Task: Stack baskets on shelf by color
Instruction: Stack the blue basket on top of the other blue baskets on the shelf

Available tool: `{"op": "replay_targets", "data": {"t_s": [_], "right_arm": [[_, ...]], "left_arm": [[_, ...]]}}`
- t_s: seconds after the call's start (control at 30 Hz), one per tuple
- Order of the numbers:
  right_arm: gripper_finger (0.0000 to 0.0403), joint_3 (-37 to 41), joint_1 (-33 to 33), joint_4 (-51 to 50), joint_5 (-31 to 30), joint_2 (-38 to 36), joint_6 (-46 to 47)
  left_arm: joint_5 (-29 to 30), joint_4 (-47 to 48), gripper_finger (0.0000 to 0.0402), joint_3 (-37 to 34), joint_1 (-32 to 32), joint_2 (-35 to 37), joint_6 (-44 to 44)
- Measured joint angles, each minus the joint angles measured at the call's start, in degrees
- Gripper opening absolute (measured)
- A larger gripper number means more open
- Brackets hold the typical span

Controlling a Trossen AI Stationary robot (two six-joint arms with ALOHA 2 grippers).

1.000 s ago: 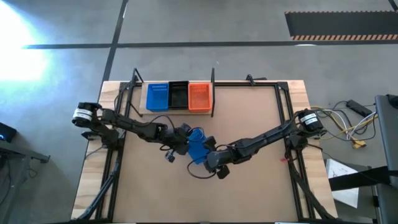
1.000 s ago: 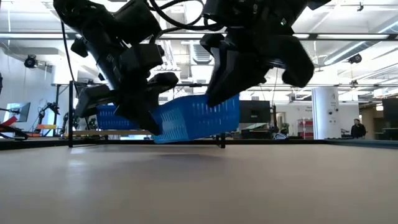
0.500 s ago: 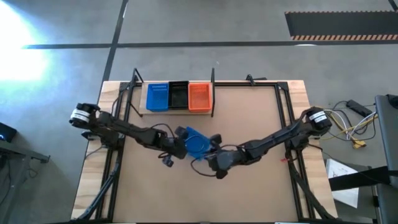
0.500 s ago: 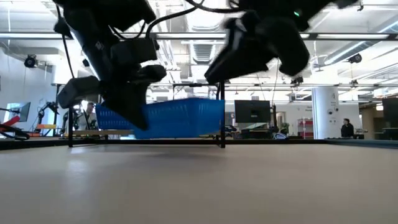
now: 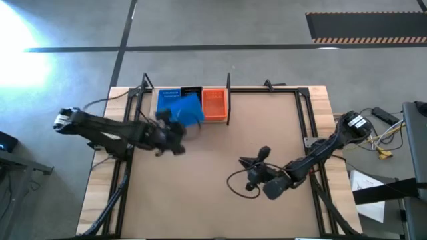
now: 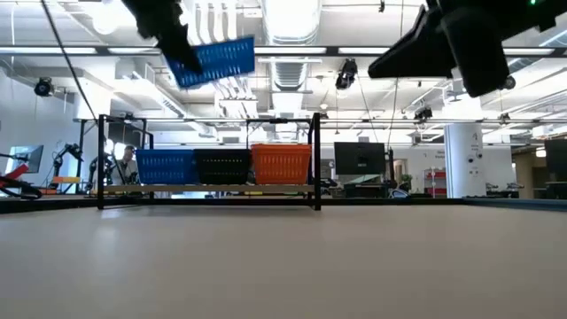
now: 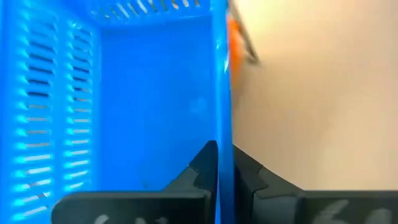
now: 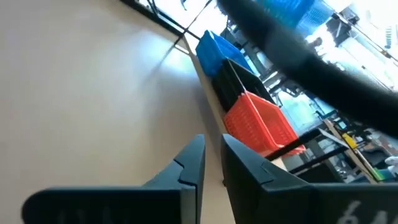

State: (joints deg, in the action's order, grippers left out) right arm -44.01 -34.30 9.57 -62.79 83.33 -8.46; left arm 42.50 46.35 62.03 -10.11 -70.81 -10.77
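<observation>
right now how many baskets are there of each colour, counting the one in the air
blue baskets: 2, one on the shelf at its left end, one held up above it by the left tool
black baskets: 1, middle of the shelf
orange baskets: 1, right end of the shelf
total: 4 baskets

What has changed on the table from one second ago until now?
The left gripper took the blue basket alone from mid-table and carried it up over the shelf. The right gripper let go and drew back, jaws nearly closed and empty. The baskets on the shelf did not move.
</observation>
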Motion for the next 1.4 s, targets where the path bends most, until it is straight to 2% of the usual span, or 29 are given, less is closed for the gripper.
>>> {"op": "replay_targets", "data": {"t_s": [0.1, 0.3, 0.4, 0.6, 0.73, 1.07, 1.2, 1.4], "right_arm": [[0.0044, 0.3, -0.1, 0.4, -0.3, -0.6, 1.1], [0.0043, 0.6, 0.1, -0.1, -0.3, 0.4, -0.2], [0.0043, 1.2, 0.2, -0.5, -0.3, 0.9, -2.3], [0.0043, 3.0, 0.2, -3.2, -1.8, 0.4, -3.0], [0.0043, 6.0, 0.2, -4.3, -3.6, 0.4, 0.8], [0.0043, 13.8, -0.1, -4.6, -6.5, 0.4, 13.1], [0.0043, 14.1, -0.1, -4.6, -6.4, 0.4, 15.0], [0.0043, 13.6, -0.1, -4.5, -6.4, 0.3, 14.7]], "left_arm": [[-1.6, 0.3, 0.0001, 2.0, 5.6, 4.6, -3.2], [-17.6, 0.3, 0.0001, 0.5, 20.9, 9.2, -9.3], [-23.8, 0.3, 0.0001, 0.6, 26.5, 9.8, -15.9], [-24.7, 2.8, 0.0001, 3.2, 31.7, 7.3, -28.2], [-24.0, 5.5, 0.0001, 5.9, 34.1, 2.5, -31.8], [-22.2, 14.4, 0.0001, 14.0, 37.1, -11.1, -30.7], [-22.4, 18.5, 0.0001, 14.8, 39.1, -13.4, -30.9], [-24.5, 18.7, 0.0001, 13.8, 41.4, -13.5, -33.5]]}}
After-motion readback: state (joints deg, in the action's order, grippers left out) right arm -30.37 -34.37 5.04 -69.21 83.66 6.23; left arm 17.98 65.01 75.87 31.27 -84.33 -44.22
